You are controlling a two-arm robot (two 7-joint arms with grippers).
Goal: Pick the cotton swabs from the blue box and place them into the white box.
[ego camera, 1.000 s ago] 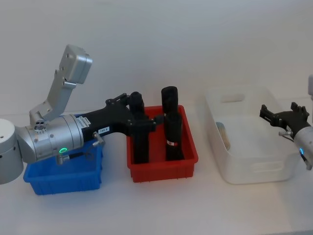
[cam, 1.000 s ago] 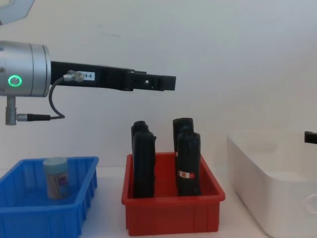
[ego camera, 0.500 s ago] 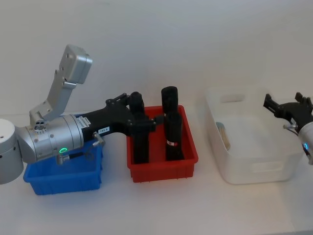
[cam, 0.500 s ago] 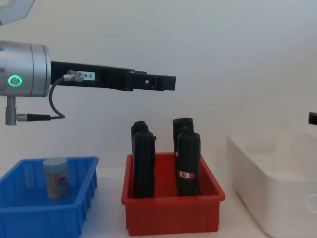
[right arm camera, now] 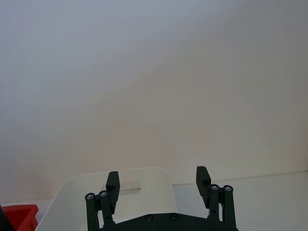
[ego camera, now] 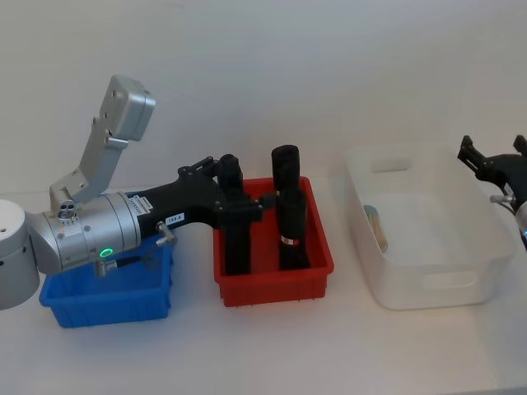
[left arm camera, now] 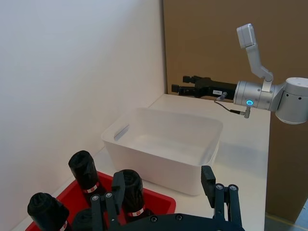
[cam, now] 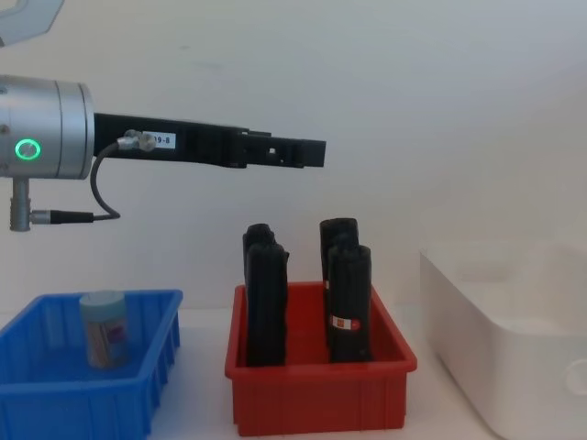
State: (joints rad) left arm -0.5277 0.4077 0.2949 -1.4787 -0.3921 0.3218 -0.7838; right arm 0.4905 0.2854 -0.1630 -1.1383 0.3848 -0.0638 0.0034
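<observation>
Biggest thing first: the white desk (ego camera: 247, 354) carries three bins in a row. The silver left arm (ego camera: 82, 234) reaches in over the blue box (cam: 92, 403). It holds the left gripper (left arm camera: 162, 186) high above the red bin (ego camera: 272, 288), well clear of the tops of the black cylinders (cam: 348, 302) standing in it. In the left wrist view we see its fingers (left arm camera: 208, 179) spread wide, with nothing between them and nothing touching them.

The white box (ego camera: 428, 284) sits on the right of the row. The right gripper (right arm camera: 157, 179) hangs at the head view's right edge, by the far right corner of that box and up off it. Its fingers (right arm camera: 112, 182) are also spread wide and empty. The white box, the wall, the desk top and a corner of the red bin show beyond them in the right wrist view.

Now the small stuff. One tub of cotton swabs (cam: 104, 328) stands upright in the blue box, low down and off to the left of the left gripper, well apart from its fingers. What looks to us like another tub (ego camera: 375, 224) lies inside the white box against its left wall, down and to the left of the right gripper, not touching it.
</observation>
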